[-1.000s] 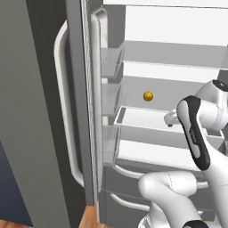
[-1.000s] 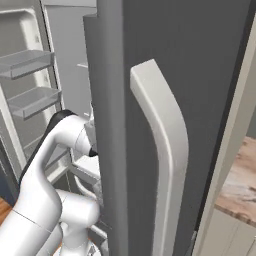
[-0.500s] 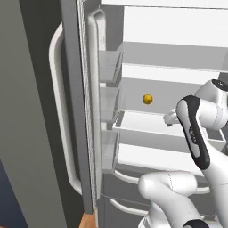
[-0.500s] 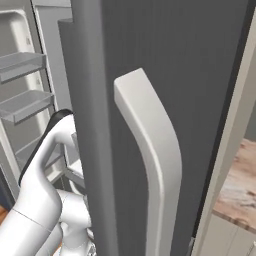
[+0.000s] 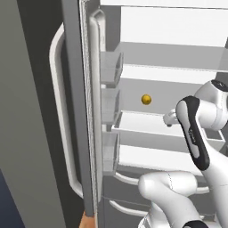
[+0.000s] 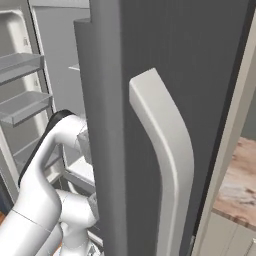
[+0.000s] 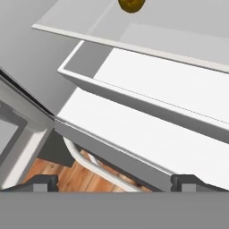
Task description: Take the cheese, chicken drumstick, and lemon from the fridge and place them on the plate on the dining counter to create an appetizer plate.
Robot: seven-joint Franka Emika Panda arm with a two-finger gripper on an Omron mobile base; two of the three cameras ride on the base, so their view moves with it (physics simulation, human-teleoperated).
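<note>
The fridge point(image 5: 73, 89) is finished in dark grey on its outer door faces, and its long curved bar handles point(image 6: 165, 150) are coloured a pale off-white. The interior is rendered white, with light grey shelves point(image 7: 147, 80) and translucent grey door bins point(image 5: 111, 67). The lemon point(image 5: 146, 99) is seen as yellow-orange against the grey shelf, and as a darker mustard tone in the hand view. The desk point(image 6: 240, 187) is patterned in marbled beige and brown stone. A floor point(image 7: 53, 176) of warm orange-brown wood grain is visible below the fridge.
</note>
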